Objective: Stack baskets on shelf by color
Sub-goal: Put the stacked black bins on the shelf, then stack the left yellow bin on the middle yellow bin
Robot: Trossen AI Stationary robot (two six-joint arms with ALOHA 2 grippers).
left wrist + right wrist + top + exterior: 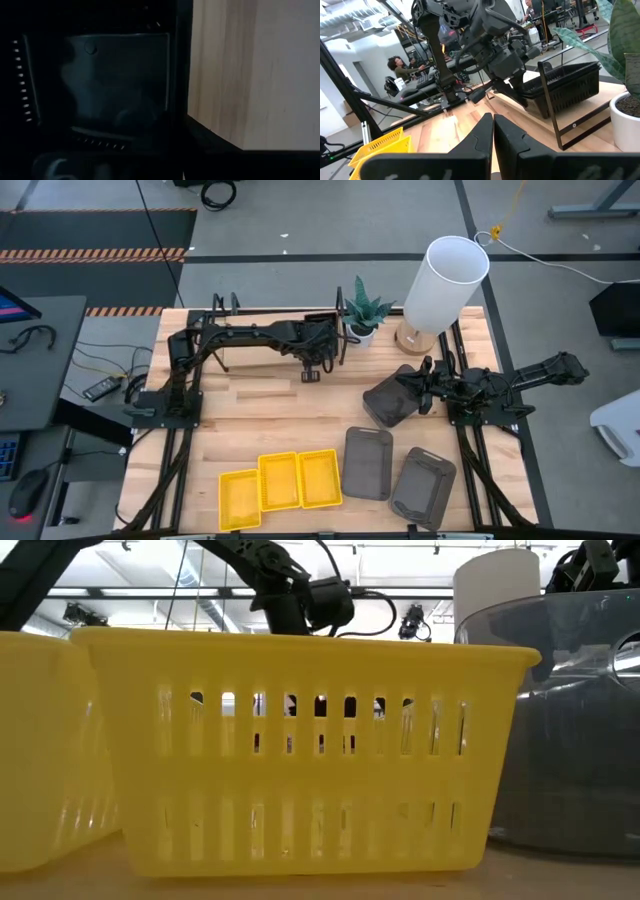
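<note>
The left gripper [318,360] is over the shelf [262,315] at the back of the table, right above a black basket [565,85]; I cannot tell if its fingers are open or closed. The right gripper [418,385] is closed and empty, above a dark grey basket [390,400] that lies on the table [270,420]. Three yellow baskets [279,485] sit in a row at the front. Two more grey baskets [395,472] lie beside them.
</note>
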